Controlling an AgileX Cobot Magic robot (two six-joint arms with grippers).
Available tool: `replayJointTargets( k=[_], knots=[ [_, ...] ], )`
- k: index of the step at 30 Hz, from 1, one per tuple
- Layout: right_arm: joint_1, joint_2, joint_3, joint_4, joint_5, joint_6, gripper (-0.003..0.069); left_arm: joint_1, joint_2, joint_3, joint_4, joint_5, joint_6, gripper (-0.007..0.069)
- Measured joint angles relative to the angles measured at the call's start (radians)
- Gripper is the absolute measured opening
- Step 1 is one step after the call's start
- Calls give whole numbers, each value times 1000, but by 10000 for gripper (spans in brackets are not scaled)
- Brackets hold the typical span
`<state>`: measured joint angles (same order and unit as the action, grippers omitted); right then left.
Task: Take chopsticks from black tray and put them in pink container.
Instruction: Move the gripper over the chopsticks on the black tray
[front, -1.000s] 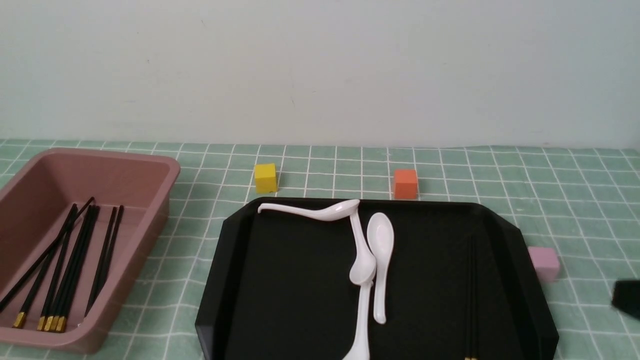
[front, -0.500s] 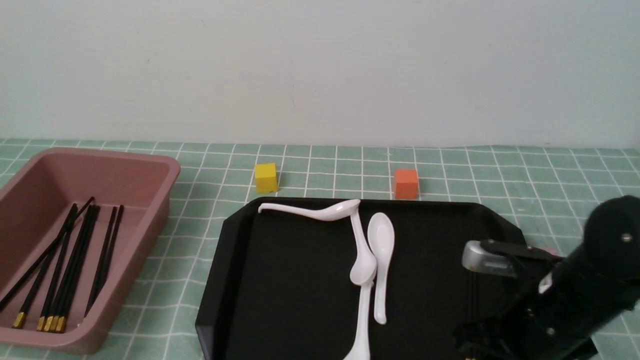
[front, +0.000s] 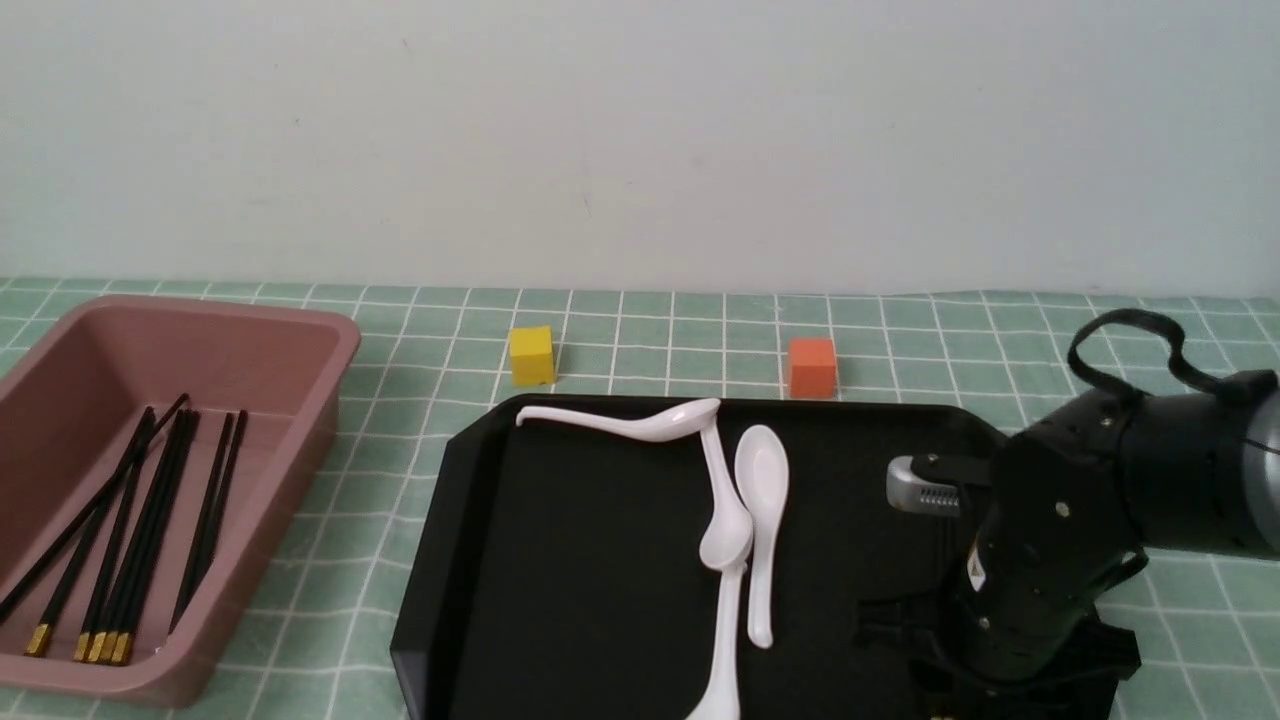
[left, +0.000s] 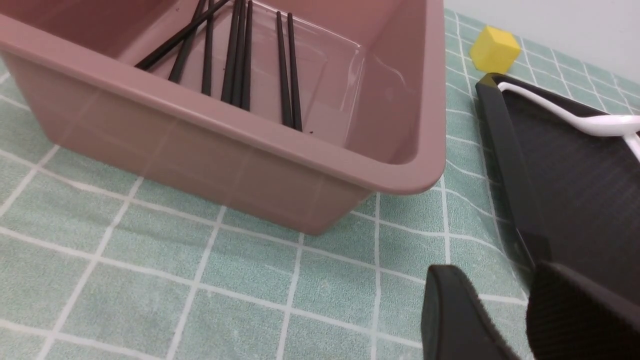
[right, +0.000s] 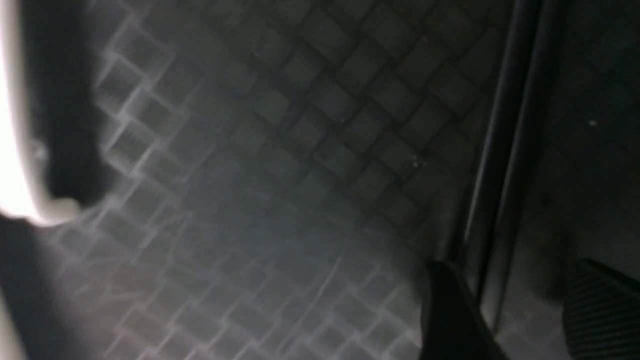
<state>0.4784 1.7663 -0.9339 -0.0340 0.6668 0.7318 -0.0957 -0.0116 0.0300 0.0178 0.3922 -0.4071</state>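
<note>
"How many chopsticks (right: 500, 165) are in the tray (front: 600, 560)?"

"Two, side by side, near its right side. I count eight more in the bin (front: 250, 335)."

"And the rest?"

"Four white spoons (front: 762, 470) in the tray, and three cubes on the cloth (front: 380, 480): one yellow (front: 531, 356), one orange (front: 812, 368), one pink (now hidden behind the right gripper). The first two are beyond the tray, the orange one just behind its rim."

"What's everything standing on?"

"A green cloth with a white grid (a bit wrinkled between bin and tray). Behind it is a plain pale wall (front: 640, 150)."

"Tell me about the containers."

"The dusty-pink bin stands to the left, apart from the tray. Its chopsticks lie lengthwise, one slanting across others, with gold ends toward the near side. The black tray is wide and shallow. Its spoons are around the middle: one lies across the far side, two run down from it in a chain, and one is beside them."

"What are the grippers doing?"

"The right gripper (right: 510, 267) is down at the tray, fingers spread wide on either side of the two chopsticks, not clamped on them. Whether the tips touch the tray, I can't tell. The left gripper (left: 492, 272) is near the bin, its fingers apart with nothing between them."
</note>
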Motion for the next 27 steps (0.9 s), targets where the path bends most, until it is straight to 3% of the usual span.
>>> replayJointTargets(
  k=[9,15,22,27],
  knots=[
    [1,37,-22,-2,20,13,313,0,0,0,0,0,0,239],
    [1,33,-25,1,25,-2,136,0,0,0,0,0,0,239],
    [1,-44,-70,72,127,-71,140,0,0,0,0,0,0,239],
    [14,-171,-226,163,188,-145,140,0,0,0,0,0,0,239]
  ],
)
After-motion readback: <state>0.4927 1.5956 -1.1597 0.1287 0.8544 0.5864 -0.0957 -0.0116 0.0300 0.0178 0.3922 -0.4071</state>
